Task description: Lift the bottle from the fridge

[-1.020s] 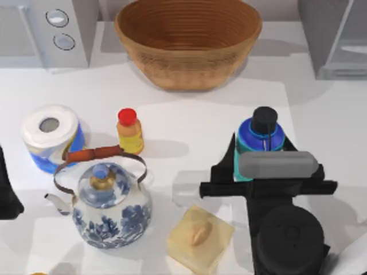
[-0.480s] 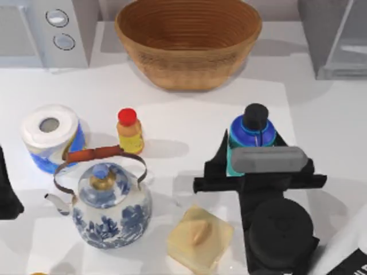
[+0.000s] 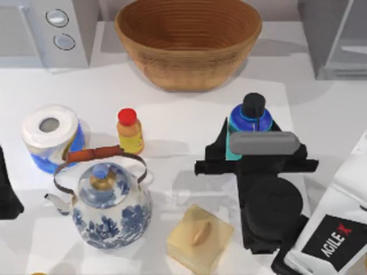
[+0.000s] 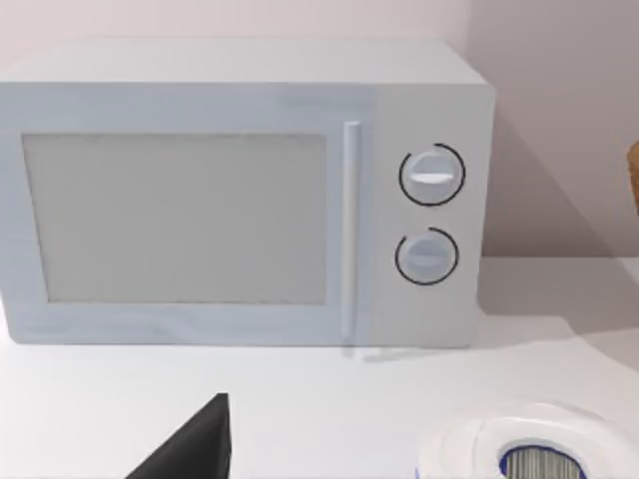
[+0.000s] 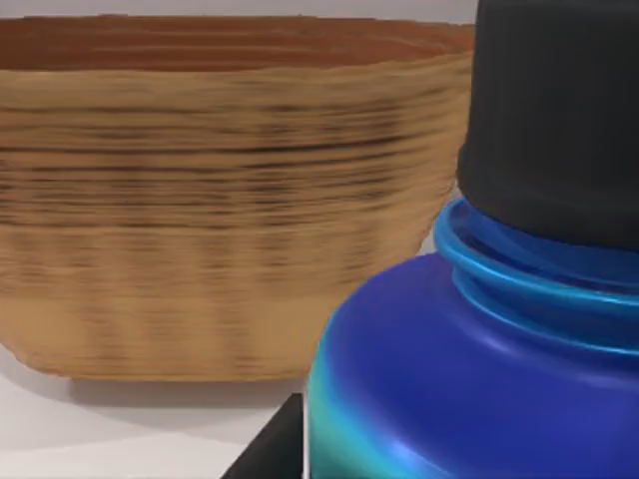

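The blue bottle (image 3: pixel 250 116) with its black cap and teal band stands upright between the black fingers of my right gripper (image 3: pixel 250 139), which is shut on it over the table's right middle, just in front of the basket. In the right wrist view the bottle (image 5: pixel 479 339) looms close, with one dark fingertip (image 5: pixel 268 451) beside it. The grey fridge (image 3: pixel 337 41) stands at the back right corner, apart from the bottle. My left arm (image 3: pixel 7 192) stays parked at the left edge, and one of its black fingers (image 4: pixel 195 449) shows in the left wrist view.
A wicker basket (image 3: pixel 188 40) sits at the back middle and a white microwave (image 3: pixel 49 31) at the back left. A yellow bottle with a red cap (image 3: pixel 129 130), a paper roll (image 3: pixel 50 134), a blue-and-white kettle (image 3: pixel 109 203) and a butter block (image 3: pixel 199 236) crowd the left and front.
My right gripper has carried the bottle slightly left and toward the basket, and more of the white right arm has come into view at the lower right. The left arm is unmoved.
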Controlling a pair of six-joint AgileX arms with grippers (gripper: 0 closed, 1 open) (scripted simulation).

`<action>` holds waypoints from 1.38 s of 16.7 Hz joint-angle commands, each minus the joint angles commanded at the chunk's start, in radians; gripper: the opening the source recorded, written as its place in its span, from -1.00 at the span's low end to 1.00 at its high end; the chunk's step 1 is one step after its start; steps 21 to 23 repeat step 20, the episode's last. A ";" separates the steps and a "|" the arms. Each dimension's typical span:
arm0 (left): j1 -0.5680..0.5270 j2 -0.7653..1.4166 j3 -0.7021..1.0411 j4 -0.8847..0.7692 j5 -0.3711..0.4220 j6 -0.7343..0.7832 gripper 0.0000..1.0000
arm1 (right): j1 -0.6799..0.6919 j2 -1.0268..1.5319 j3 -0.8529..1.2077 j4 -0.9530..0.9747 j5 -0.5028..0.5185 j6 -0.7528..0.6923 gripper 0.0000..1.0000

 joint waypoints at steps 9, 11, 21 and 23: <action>0.000 0.000 0.000 0.000 0.000 0.000 1.00 | 0.000 0.000 0.000 0.000 0.000 0.000 0.21; 0.000 0.000 0.000 0.000 0.000 0.000 1.00 | 0.000 0.000 0.000 0.000 0.000 0.000 0.51; 0.000 0.000 0.000 0.000 0.000 0.000 1.00 | 0.000 0.000 0.000 0.000 0.000 0.000 1.00; 0.000 0.000 0.000 0.000 0.000 0.000 1.00 | 0.000 0.000 0.000 0.000 0.000 0.000 1.00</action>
